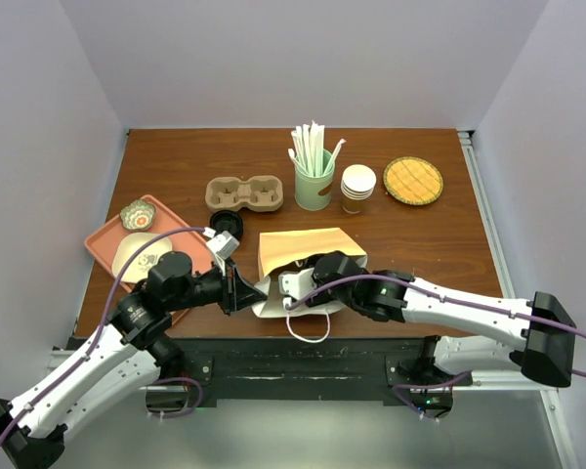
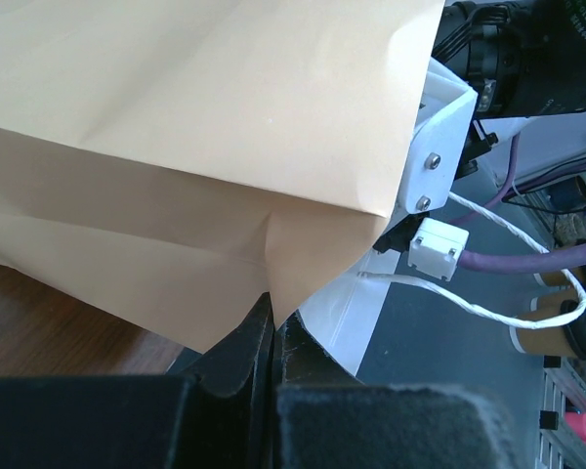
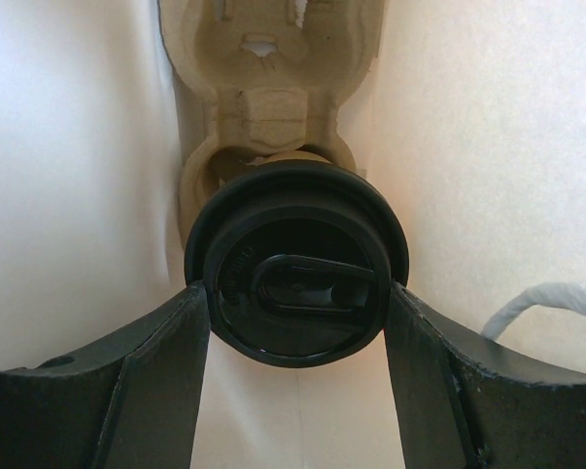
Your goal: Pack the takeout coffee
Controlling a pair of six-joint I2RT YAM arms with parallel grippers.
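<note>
I hold black: my right gripper (image 3: 298, 298) and the lid of the takeout coffee (image 3: 296, 278). Around me: paper bag (image 1: 308, 249), tan outside, white inside; pulp carrier (image 1: 244, 192), beige; tray (image 1: 103, 244), salmon; straw cup (image 1: 313, 188), pale green, with white straws (image 1: 311, 147); woven mat (image 1: 413, 181), yellow-orange lattice; table (image 1: 420, 234), dark brown wood.

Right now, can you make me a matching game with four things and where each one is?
Things:
1. paper bag
2. takeout coffee
3. straws
4. small bowl

Places:
A. in the green cup
B. on the orange tray
C. pinched by the left tool
D. between the fingers of the right tool

Pairs: 1-C, 2-D, 3-A, 4-B
</note>
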